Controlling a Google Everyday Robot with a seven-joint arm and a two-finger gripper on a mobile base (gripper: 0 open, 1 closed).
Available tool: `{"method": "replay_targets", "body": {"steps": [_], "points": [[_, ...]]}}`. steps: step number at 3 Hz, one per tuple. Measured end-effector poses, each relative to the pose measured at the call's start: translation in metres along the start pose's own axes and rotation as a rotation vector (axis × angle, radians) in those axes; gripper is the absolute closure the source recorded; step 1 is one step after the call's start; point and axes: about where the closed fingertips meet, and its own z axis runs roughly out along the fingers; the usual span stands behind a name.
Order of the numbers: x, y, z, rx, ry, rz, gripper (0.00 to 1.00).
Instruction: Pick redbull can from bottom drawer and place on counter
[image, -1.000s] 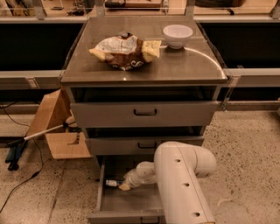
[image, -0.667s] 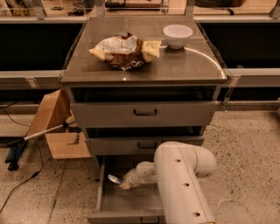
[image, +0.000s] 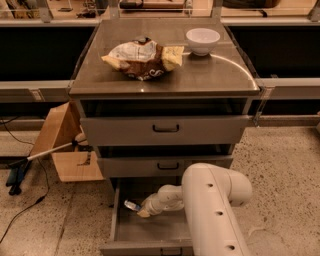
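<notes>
Gripper (image: 143, 212) is sitting low inside the bottom drawer (image: 150, 234), which is standing pulled out, and its tip is meeting the redbull can (image: 131, 205) in the drawer's left half, nearer the back than the front lip. The can is lying tilted, its silver-white end pointing toward the drawer's left wall. Whether the gripper is clamped on the can or merely touching it, I cannot tell. The white arm (image: 216, 200) is bending in from the drawer's right side and hiding that part of the drawer. Judging from this, the pick step is in hand: the can is not yet leaving the drawer. The next move is calling for a firm hold on the can, then a lift straight up and out toward the drawer's front, since the two shallower drawers (image: 165, 129) are hanging directly above the bottom drawer's rear. After that the can is going up to the bench (image: 210, 75), well above the bottom drawer, where a snack bag (image: 142, 59) and a white bowl (image: 202, 40) are taking up the far part, leaving the near edge as the likely landing spot.
</notes>
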Motion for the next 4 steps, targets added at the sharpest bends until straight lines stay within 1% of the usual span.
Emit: {"method": "replay_targets", "body": {"steps": [1, 2, 3, 4], "points": [[-0.005, 0.001, -0.02, -0.026, -0.041, -0.014, 1.0], [-0.008, 0.008, -0.05, -0.067, -0.064, -0.005, 1.0], [-0.013, 0.025, -0.085, -0.128, -0.062, 0.014, 1.0], [-0.026, 0.041, -0.126, -0.141, -0.05, 0.035, 1.0]]}}
